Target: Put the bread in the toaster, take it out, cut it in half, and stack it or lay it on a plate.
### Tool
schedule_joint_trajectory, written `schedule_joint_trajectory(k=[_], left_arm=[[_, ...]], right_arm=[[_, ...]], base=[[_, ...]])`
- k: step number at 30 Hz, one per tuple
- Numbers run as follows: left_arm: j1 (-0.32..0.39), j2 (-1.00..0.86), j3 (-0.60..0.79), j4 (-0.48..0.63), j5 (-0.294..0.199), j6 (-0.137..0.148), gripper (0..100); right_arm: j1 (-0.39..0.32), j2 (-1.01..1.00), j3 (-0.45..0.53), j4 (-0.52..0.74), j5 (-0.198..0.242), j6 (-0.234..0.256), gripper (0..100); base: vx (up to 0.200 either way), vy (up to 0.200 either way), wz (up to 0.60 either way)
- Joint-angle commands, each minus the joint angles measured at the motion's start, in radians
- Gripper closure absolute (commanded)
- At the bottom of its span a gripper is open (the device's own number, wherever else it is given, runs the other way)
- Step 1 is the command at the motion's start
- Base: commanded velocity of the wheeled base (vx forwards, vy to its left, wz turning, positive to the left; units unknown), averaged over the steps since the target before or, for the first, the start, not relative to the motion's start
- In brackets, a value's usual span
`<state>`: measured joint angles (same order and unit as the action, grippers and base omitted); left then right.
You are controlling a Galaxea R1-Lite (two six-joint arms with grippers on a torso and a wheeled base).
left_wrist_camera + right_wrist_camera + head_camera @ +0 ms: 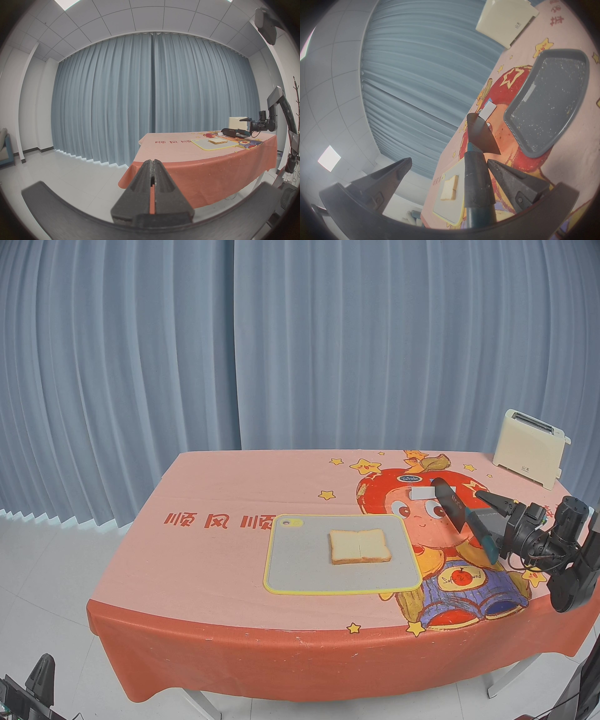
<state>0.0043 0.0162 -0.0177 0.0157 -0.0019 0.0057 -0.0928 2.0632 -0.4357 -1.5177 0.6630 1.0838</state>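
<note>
With the right gripper's (448,162) fingers wide apart around the teal-handled, dark-bladed knife (451,505) right of the grey, yellow-rimmed cutting board (300,565) that bears the square white bread slice (359,546), the knife may slip askew; the left gripper (152,165), fingers pressed together, hangs far left of that board

One each: toaster (530,448), board (300,565), knife (481,137), bread slice (360,546), tray (550,103).

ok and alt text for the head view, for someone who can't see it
A slice of bread, split down the middle, lies on a yellow-rimmed grey cutting board on a pink-clothed table. To its right the right gripper is at the handle of a dark knife, and a cream toaster stands at the far right corner.
</note>
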Motion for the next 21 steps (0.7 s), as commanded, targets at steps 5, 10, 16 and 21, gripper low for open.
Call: schedule_joint_trajectory(k=[5,10,16,21], left_arm=[[0.0,-0.001,0.013,0.001,-0.001,0.0,100],[0.0,-0.001,0.012,0.001,0.0,0.0,100],[0.0,-0.001,0.013,0.0,0.0,0.0,100],[0.0,-0.001,0.012,0.0,0.0,0.0,100]], right_arm=[[0.016,-0.04,0.048,-0.004,0.0,-0.051,0],[0.024,-0.005,0.048,-0.015,-0.003,-0.051,0],[0.03,0.063,0.04,-0.027,-0.019,-0.078,0],[0.021,0.078,0.031,-0.029,-0.031,-0.081,0]], base=[[0.0,0.0,0.0],[0.0,0.0,0.0],[0.0,0.0,0.0],[0.0,0.0,0.0]])
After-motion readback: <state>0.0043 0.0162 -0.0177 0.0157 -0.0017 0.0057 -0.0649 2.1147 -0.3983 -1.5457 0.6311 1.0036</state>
